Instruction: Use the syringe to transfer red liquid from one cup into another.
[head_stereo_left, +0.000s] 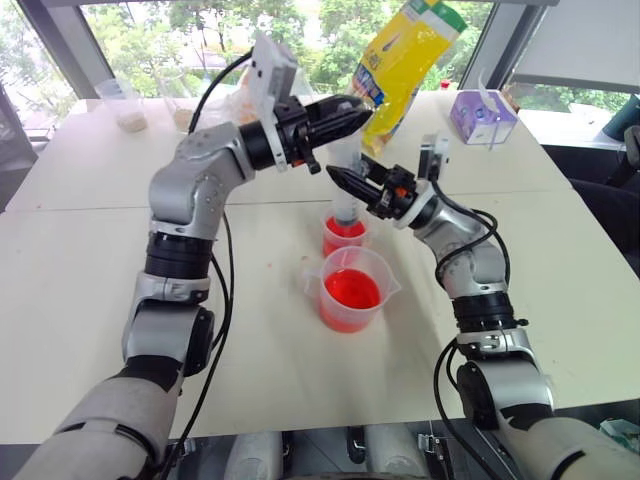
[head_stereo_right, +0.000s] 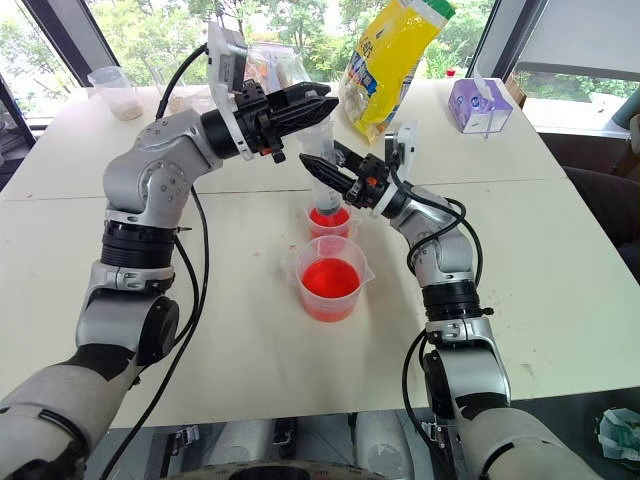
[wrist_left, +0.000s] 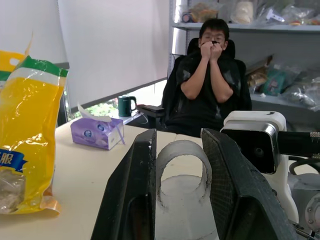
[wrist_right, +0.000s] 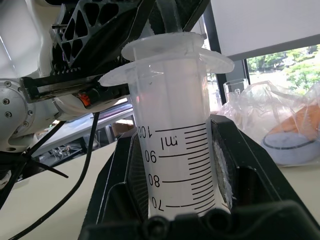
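The syringe (head_stereo_left: 346, 190) stands upright over the small cup (head_stereo_left: 343, 235), tip down in its red liquid (head_stereo_left: 345, 229); the right pincer (head_stereo_left: 340, 178) is clamped on the barrel; the left pincer (head_stereo_left: 352, 118) straddles the plunger top with fingers (wrist_left: 132, 200) slightly parted, grip unclear; the measuring cup (head_stereo_left: 351, 290) of red liquid sits at six o'clock of the small cup on the counter (head_stereo_left: 270, 370).
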